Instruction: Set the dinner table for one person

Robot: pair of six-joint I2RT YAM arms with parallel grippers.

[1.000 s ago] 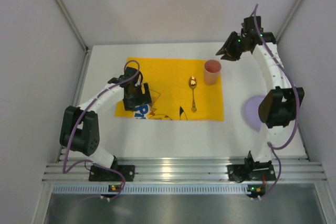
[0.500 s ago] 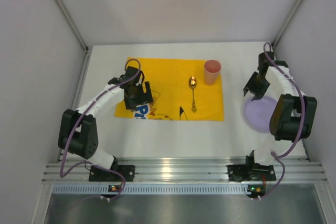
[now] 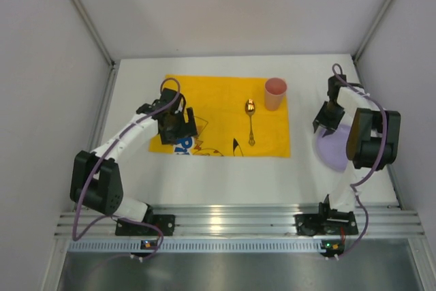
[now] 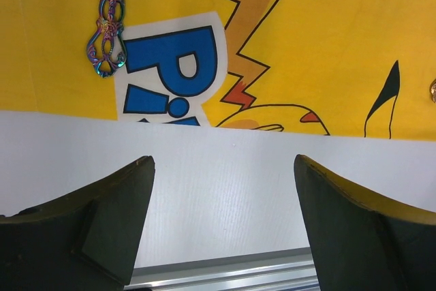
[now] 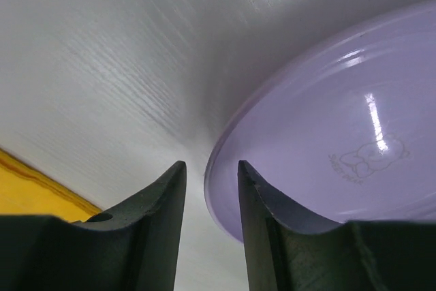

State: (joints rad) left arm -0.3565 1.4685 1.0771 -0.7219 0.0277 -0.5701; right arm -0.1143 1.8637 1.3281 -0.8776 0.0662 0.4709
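The white dinner table (image 3: 225, 175) carries a yellow cartoon cloth (image 3: 218, 103). On the cloth stand a pink cup (image 3: 275, 93) and a gold spoon (image 3: 251, 122). A purple plate (image 3: 332, 149) lies on the table to the right of the cloth. My right gripper (image 3: 325, 118) is at the plate's left rim. In the right wrist view the narrowly open gripper (image 5: 210, 167) straddles the plate's rim (image 5: 327, 134), one finger over the plate, one outside. My left gripper (image 3: 178, 125) is open and empty (image 4: 221, 161) over the cloth's near edge. An iridescent utensil handle (image 4: 105, 32) lies on the cloth (image 4: 327, 39).
The ribbed aluminium rail (image 3: 231, 219) runs along the table's near edge, by both arm bases, and shows in the left wrist view (image 4: 225, 274). White walls enclose the table on the left, back and right. Bare table (image 5: 102, 59) lies left of the plate.
My right gripper has swung from the back of the table, just right of the cup, down to the plate's left rim. My left gripper has hardly moved.
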